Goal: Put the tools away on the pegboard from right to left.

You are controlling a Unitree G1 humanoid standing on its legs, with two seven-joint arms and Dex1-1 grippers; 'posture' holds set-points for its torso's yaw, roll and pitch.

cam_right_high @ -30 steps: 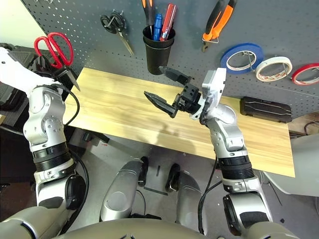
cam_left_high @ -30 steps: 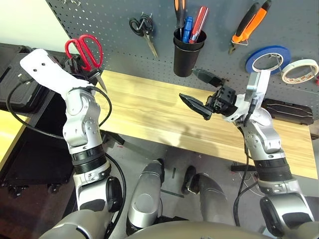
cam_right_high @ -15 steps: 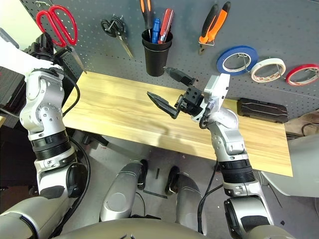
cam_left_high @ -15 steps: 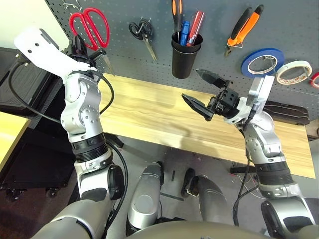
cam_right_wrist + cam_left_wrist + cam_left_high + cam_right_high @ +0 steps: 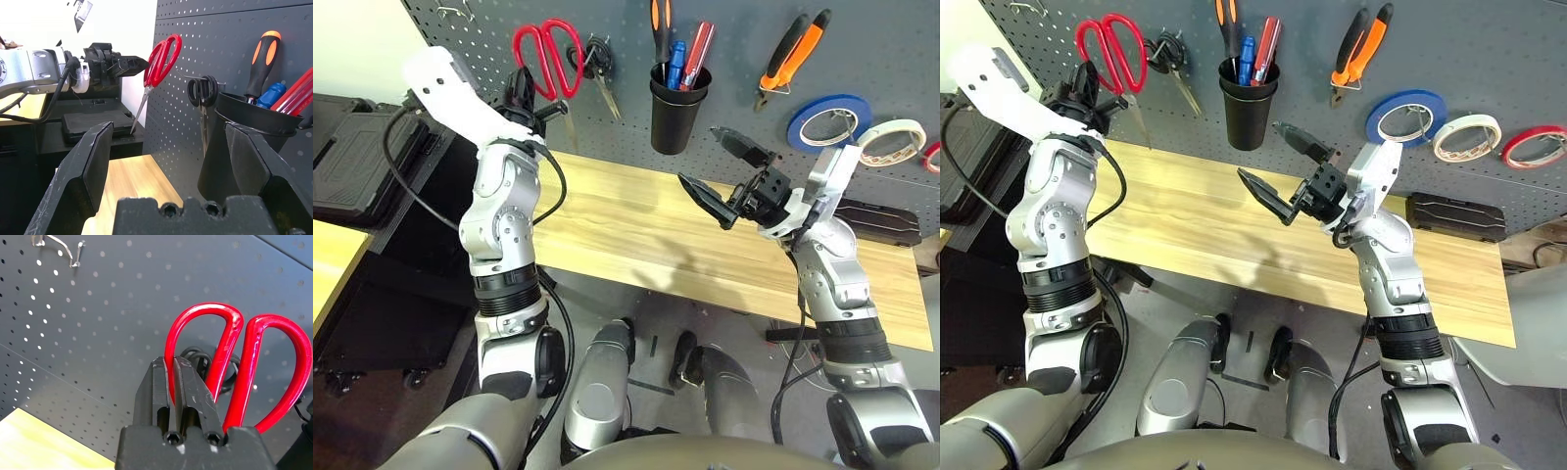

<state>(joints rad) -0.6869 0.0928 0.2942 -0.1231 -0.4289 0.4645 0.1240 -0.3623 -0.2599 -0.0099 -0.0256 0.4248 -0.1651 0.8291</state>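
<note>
The big dark grey pegboard (image 5: 901,39) stands behind the long wooden tabletop (image 5: 636,225). A black cup (image 5: 674,116) hangs on the board, and the orange-and-black screwdriver (image 5: 662,24) stands in it next to a blue and a red tool. To the right hang the orange-and-black pliers (image 5: 791,54), then a blue tape roll (image 5: 827,119), then the cream-white tape roll (image 5: 894,141). Black-handled scissors (image 5: 599,70) hang left of the cup.

The left pincer (image 5: 530,98) is up by the board, its fingers squeezed tight on the red-handled scissors (image 5: 546,61). The red handles sit right by the black-handled scissors, and the blades point down. The right pincer (image 5: 715,168) floats above the tabletop in front of the cup, with its fingers spread wide and nothing in them.
</note>
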